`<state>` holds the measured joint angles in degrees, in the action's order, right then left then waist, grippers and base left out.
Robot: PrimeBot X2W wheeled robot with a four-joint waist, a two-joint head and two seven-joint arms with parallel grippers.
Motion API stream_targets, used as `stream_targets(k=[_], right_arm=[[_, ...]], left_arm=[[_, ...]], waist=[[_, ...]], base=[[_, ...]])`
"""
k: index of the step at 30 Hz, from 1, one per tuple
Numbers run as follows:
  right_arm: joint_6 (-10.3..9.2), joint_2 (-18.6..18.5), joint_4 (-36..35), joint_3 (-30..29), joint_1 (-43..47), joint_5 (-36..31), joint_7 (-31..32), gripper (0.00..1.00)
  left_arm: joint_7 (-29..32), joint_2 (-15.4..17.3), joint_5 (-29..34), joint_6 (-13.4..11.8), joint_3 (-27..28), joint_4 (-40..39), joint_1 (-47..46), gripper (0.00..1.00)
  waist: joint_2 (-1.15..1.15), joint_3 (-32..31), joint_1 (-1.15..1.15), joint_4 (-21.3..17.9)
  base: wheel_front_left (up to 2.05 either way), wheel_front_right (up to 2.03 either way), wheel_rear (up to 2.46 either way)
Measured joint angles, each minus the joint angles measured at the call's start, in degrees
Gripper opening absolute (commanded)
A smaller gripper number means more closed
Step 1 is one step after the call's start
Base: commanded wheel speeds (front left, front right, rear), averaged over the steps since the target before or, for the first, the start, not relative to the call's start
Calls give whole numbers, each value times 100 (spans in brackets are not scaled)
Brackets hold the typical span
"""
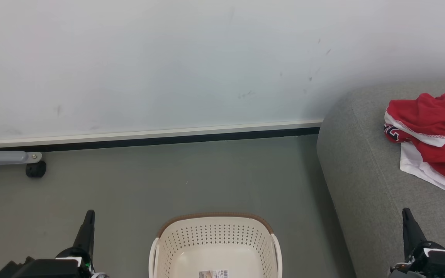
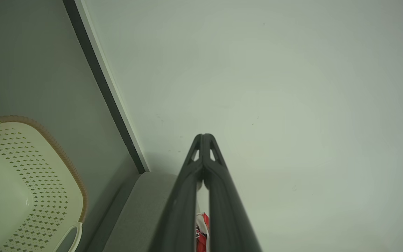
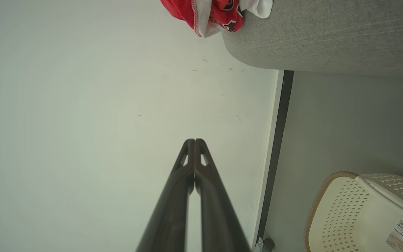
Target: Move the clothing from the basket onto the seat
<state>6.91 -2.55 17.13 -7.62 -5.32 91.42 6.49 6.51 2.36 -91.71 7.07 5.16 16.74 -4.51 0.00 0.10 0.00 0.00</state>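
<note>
Beside the basket (image 1: pixel 214 214), the left gripper (image 1: pixel 90 213) and right gripper (image 1: pixel 406 212) point toward the wall (image 1: pixel 168 58), jaws pressed together.

Head view: the basket (image 1: pixel 214 233) runs off the bottom edge, the clothing (image 1: pixel 435 116) off the right, and the sticker (image 1: pixel 213 274) is too tiny to read.

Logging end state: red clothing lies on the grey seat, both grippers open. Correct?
No: both are shut. The wrist views show the left gripper and right gripper closed tip to tip. The clothing does lie on the seat.
</note>
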Motion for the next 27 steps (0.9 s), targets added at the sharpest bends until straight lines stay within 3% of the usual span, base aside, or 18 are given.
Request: stream_targets(k=[27], right_arm=[[0, 1, 0, 0, 0, 0, 0, 0]], left_arm=[[0, -3, 0, 0, 0, 5, 0, 0]], waist=[[0, 0, 0, 0]], base=[[0, 0, 0]])
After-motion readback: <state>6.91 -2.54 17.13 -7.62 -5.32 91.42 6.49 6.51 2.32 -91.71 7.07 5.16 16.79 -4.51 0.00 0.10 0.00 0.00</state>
